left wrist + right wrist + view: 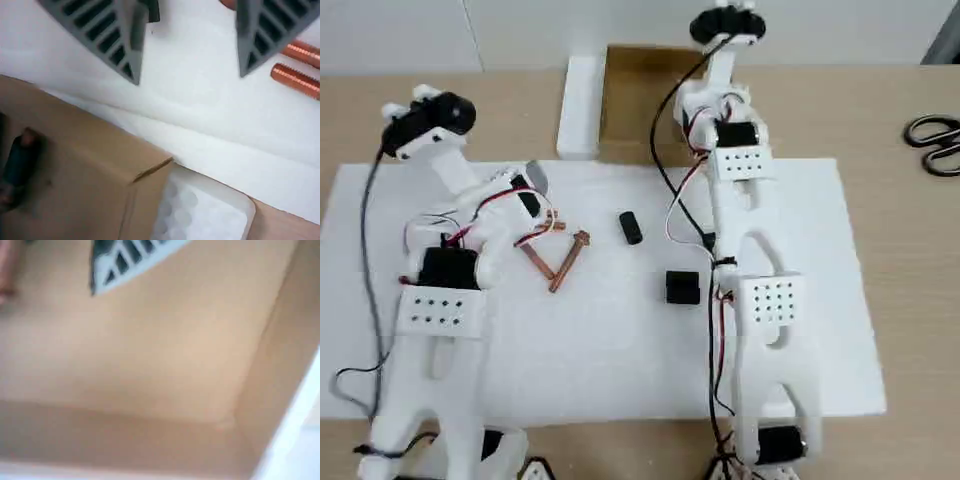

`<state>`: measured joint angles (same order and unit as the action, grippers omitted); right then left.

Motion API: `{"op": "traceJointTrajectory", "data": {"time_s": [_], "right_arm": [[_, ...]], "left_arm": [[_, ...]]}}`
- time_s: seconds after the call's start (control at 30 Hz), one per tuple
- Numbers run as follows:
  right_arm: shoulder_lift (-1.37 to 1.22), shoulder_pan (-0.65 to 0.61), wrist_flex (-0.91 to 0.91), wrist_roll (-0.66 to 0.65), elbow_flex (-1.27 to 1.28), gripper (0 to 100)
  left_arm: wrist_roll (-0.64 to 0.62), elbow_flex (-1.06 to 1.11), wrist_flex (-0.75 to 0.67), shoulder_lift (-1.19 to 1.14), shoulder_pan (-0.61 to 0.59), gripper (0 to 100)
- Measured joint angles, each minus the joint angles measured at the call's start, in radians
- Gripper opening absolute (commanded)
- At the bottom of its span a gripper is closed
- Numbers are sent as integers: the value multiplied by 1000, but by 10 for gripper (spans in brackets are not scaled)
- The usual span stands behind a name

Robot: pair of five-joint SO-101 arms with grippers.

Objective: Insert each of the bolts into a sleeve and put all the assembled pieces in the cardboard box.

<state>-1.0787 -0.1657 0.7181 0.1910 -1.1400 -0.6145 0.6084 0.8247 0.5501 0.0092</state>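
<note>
Centrally, 2 bolts (569, 257) near sleeve (631, 227)

No legible text or markings

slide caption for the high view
Copper bolts and a black sleeve loose on white foam; right arm over the cardboard box

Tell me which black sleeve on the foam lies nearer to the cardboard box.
The slim rounded sleeve, closer to the bolts; the blockier sleeve lies farther from the box.
</note>
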Motion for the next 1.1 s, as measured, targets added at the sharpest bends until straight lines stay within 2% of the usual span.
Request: {"op": "traceJointTrajectory", "data": {"time_s": [0.33, 0.83, 0.97, 1.1], "right_arm": [[0, -2, 32, 0, -11, 136], [101, -9, 760, 60, -362, 136], [101, -60, 951, 61, -446, 136], [109, -101, 999, 60, -454, 136]], "left_arm": [[0, 0, 0, 0, 0, 118], [0, 0, 0, 0, 0, 118], [0, 0, 0, 0, 0, 118], [0, 0, 0, 0, 0, 118]]}}
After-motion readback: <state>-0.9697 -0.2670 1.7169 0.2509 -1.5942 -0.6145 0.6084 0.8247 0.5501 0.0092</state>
